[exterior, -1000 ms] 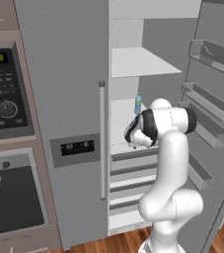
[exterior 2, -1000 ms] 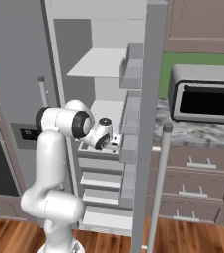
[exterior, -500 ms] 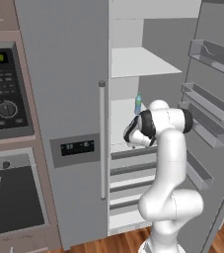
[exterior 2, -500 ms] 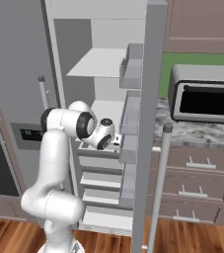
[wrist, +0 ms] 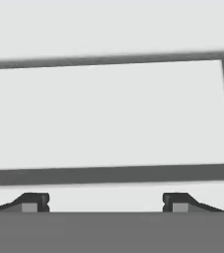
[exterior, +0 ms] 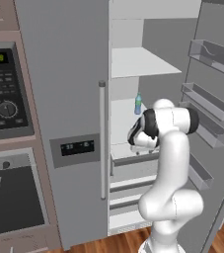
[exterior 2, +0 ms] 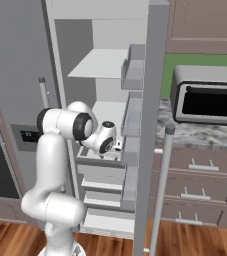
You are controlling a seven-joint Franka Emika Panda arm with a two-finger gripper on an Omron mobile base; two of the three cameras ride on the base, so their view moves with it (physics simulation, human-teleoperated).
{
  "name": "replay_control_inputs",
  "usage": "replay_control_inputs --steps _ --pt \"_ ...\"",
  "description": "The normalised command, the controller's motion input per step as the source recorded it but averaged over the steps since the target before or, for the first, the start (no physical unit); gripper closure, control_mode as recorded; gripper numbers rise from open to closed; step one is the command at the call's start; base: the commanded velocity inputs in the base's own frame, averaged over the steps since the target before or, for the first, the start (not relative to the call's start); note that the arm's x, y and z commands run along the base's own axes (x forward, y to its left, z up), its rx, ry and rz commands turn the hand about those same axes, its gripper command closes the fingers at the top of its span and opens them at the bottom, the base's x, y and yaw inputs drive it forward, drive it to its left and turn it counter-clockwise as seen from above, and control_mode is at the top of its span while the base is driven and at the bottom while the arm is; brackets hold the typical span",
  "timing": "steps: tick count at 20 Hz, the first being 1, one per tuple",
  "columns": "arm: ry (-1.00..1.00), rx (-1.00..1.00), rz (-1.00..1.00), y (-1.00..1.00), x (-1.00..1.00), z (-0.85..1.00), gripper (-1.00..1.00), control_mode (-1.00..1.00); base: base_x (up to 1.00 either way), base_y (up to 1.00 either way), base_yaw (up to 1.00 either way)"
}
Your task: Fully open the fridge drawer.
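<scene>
The gripper (wrist: 105,202) is held with its fingers spread wide, nothing between them, just above the front edge of the drawer (wrist: 108,118). The drawer (exterior: 133,160) is seen uppermost in the stack inside the open fridge (exterior: 69,99), pulled partly out

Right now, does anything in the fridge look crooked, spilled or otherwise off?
Nothing stands out. The fridge shelves sit level, the blue bottle stands upright, and the fridge drawer looks straight, with the gripper open over it.
</scene>
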Motion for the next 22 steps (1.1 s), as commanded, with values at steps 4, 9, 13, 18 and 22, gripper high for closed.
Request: replay_control_inputs --steps 4,9,13,18,22 --pt "0.09 0.00 0.00 -0.10 -1.00 -0.44 -1.00 -1.00 0.00 0.00 0.00" --pt "0.03 0.00 0.00 -0.10 -1.00 -0.45 -1.00 -1.00 0.00 0.00 0.00" --pt "0.00 0.00 0.00 -0.11 -1.00 -0.34 -1.00 -1.00 0.00 0.00 0.00" --pt "-0.03 0.02 0.00 -0.08 -1.00 -0.06 -1.00 -1.00 0.00 0.00 0.00" --pt "-0.26 0.17 -0.03 -0.06 -1.00 0.71 -1.00 -1.00 0.00 0.00 0.00"
